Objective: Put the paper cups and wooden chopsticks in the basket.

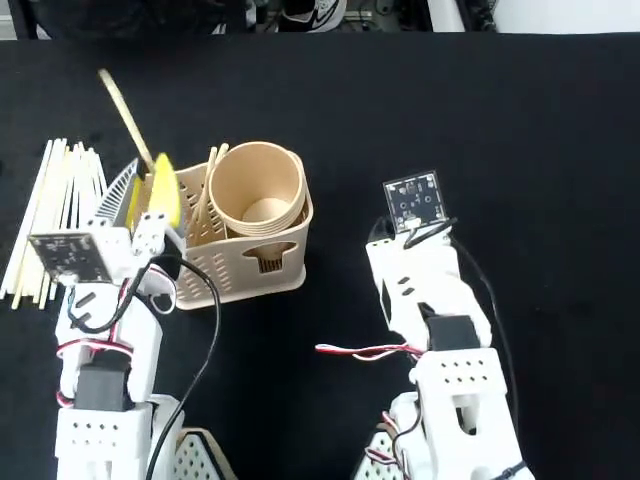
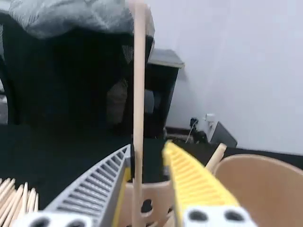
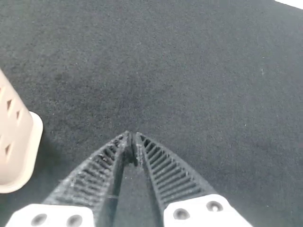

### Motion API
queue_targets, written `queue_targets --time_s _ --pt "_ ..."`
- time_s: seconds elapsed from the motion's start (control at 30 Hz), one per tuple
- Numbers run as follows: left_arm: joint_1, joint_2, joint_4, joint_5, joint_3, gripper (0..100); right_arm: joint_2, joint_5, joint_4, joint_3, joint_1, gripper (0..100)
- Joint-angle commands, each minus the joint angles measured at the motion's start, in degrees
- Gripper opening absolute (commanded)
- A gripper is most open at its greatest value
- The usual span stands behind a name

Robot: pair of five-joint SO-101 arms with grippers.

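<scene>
We've got the left tool point(image 2: 147, 148) letting go of a chopstick point(image 2: 138, 94) over the basket point(image 1: 250, 268) edge, cups point(image 1: 255, 190) nested inside; right tool point(image 3: 131, 140) pinched closed, empty, above the desk point(image 1: 470, 110).

There is one basket point(image 1: 262, 268) and one nested stack of cups point(image 1: 255, 190), their count unclear. One chopstick point(image 1: 125, 112) is raised, at least one more is in the basket, and roughly a dozen lie in a loose bundle point(image 1: 50, 215).

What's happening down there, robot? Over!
Left gripper letting go of one chopstick, by the basket. Right gripper shut, empty. Paper cups in basket; loose chopsticks lying on table beside it. Nothing in the way.
</scene>
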Motion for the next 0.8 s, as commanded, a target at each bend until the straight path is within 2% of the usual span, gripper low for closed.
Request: queue_targets --time_s 0.0,0.2,0.27,0.47,0.63,0.77 --pt "0.04 -0.26 9.14 1.49 -7.43 19 -0.48 0.53 -1.23 -0.4 0.53 1.3" --pt "-6.9 1.85 25.67 1.23 -25.71 19 -0.48 0.53 -1.23 -0.4 0.53 1.3" --pt "-9.8 5.54 31.82 -0.79 -32.66 19 -0.48 0.53 -1.23 -0.4 0.53 1.3" --pt "-20.26 25.23 45.71 -6.24 -51.21 19 -0.48 0.53 -1.23 -0.4 0.53 1.3" --pt "-30.99 43.16 53.36 -8.26 -63.16 19 -0.48 0.53 -1.23 -0.4 0.53 1.3" --pt "-35.3 56.79 57.76 -13.45 -69.58 19 -0.48 0.53 -1.23 -0.4 0.53 1.3"
